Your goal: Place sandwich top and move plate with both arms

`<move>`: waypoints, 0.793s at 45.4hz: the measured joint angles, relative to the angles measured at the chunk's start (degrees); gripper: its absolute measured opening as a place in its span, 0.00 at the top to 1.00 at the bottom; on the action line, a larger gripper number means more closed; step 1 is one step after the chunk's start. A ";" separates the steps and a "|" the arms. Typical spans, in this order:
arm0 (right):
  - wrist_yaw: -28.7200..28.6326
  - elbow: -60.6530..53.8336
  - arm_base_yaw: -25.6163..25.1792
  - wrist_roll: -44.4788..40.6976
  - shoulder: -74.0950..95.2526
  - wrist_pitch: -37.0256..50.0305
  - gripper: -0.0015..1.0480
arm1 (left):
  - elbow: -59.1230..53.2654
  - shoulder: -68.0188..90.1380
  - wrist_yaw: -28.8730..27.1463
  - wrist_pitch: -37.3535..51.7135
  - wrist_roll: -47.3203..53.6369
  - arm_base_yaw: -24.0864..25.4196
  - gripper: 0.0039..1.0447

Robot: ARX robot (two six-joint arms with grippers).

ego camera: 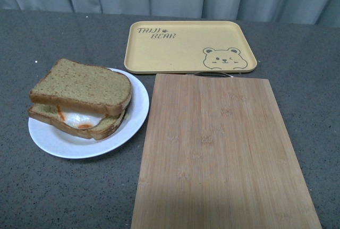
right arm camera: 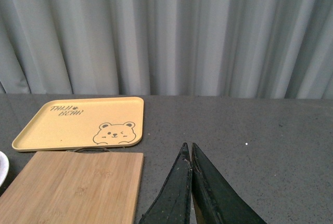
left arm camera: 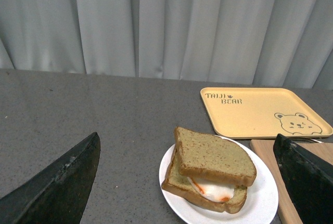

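Resting on a fried egg (ego camera: 79,118) and a lower bread slice (ego camera: 106,128), the sandwich top (ego camera: 82,84) is seen at the middle left of the front view. The whole stack is carried by the white plate (ego camera: 135,112). The plate lies on the speckled grey surface (ego camera: 53,186), just beside the long edge of a bamboo cutting board (ego camera: 223,154) that fills the lower centre and right. A yellow bear-print tray (ego camera: 175,48) is seen at the upper centre, its near rim meeting the board's far end.

No arm is shown in the front view. In the left wrist view the left gripper (left arm camera: 187,138) is held above the surface with its fingers (left arm camera: 62,182) spread wide and released, the sandwich framed between them. In the right wrist view the right gripper (right arm camera: 189,151) is shown with fingers (right arm camera: 177,193) clenched together on nothing.
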 joint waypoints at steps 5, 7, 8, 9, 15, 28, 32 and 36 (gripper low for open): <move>0.00 0.00 0.00 0.00 -0.04 -0.22 0.99 | 0.00 0.00 0.00 0.00 0.00 0.00 0.06; 0.00 0.00 0.00 0.00 -0.04 -0.22 0.99 | 0.00 0.00 0.00 0.00 0.00 0.00 0.06; 0.00 0.00 0.00 -0.07 -0.04 -0.22 0.98 | 0.00 0.00 0.00 0.00 0.00 0.00 0.06; 0.00 0.00 0.00 -0.07 -0.04 -0.24 0.96 | 0.00 0.00 0.00 0.00 0.00 0.00 0.06; 0.00 0.00 0.00 -0.07 -0.09 -0.24 0.70 | 0.00 0.00 0.00 0.00 0.00 0.00 0.06; 0.00 0.00 0.00 -0.07 -0.09 -0.24 0.15 | 4.66 23.85 1.75 -2.73 -17.18 0.00 0.06; 0.00 0.00 0.00 -0.04 -0.09 -0.24 0.09 | 7.74 38.97 5.05 3.78 -26.01 -0.44 0.06; 0.00 0.00 0.00 -0.04 -0.09 -0.24 0.09 | 10.88 53.31 6.84 10.12 -33.35 -1.57 0.06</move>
